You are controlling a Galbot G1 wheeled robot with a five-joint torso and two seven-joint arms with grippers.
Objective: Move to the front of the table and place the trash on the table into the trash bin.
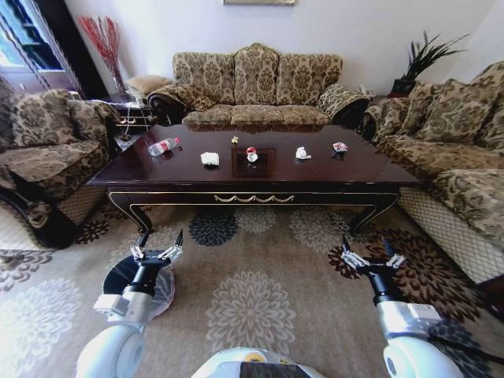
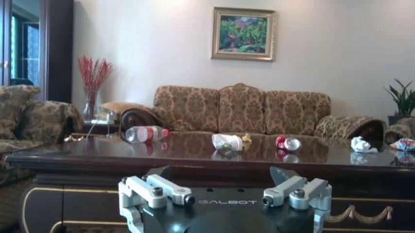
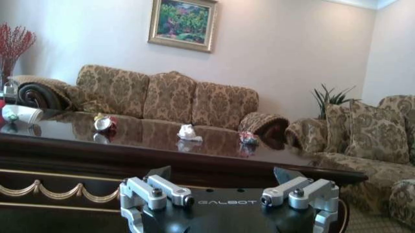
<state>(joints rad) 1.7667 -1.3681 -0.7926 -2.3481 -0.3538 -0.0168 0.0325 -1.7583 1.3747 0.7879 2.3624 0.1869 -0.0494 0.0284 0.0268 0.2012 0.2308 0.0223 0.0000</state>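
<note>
Facing the table [image 1: 157,179] strewn with trash [image 1: 209,158], left gripper [image 1: 157,242] over trash bin [image 1: 118,276], right gripper [image 1: 370,250] alongside, both jaws open

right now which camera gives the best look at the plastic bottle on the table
The left wrist view: the bottle lies on its side at table height, red label plain to see. The head view shows it smaller, from above, near the table's left end. The right wrist view catches nothing I can be sure is the bottle.
</note>
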